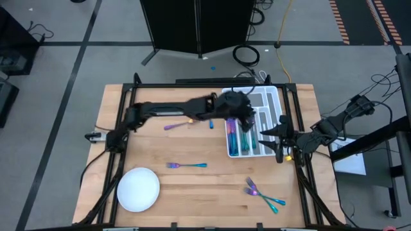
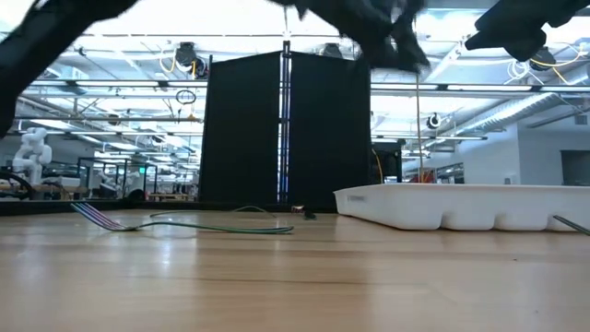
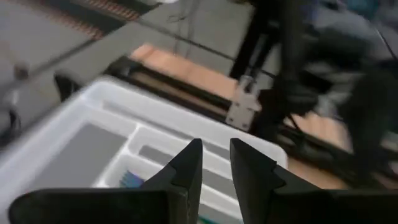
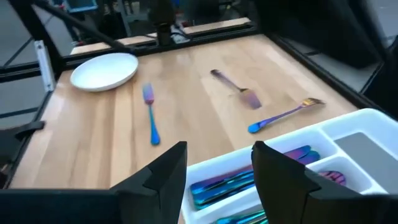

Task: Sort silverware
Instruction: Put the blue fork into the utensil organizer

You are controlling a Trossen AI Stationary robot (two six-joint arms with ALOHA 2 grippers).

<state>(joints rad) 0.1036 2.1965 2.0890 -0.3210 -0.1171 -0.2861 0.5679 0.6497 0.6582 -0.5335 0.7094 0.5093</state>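
Note:
The silverware is iridescent pink, purple and blue. Several pieces lie in the white divided tray point(image 1: 273, 102), in its long slots point(image 1: 239, 138). Loose on the wood are a fork point(image 1: 176, 126), a small piece point(image 1: 210, 123), another fork point(image 1: 186, 165) and two forks point(image 1: 253, 187) near the front edge. My left gripper point(image 3: 217, 149) hovers over the tray with a narrow empty gap between its fingers. My right gripper point(image 4: 217, 152) is open and empty at the tray's right edge point(image 1: 279, 138).
A round white plate point(image 1: 138, 189) sits at the near left of the table. The tray's far compartments point(image 1: 260, 97) show bare grey. In the low view a fork point(image 2: 101, 217) lies to the left and the tray wall point(image 2: 461, 207) to the right. A black cabinet stands behind the table.

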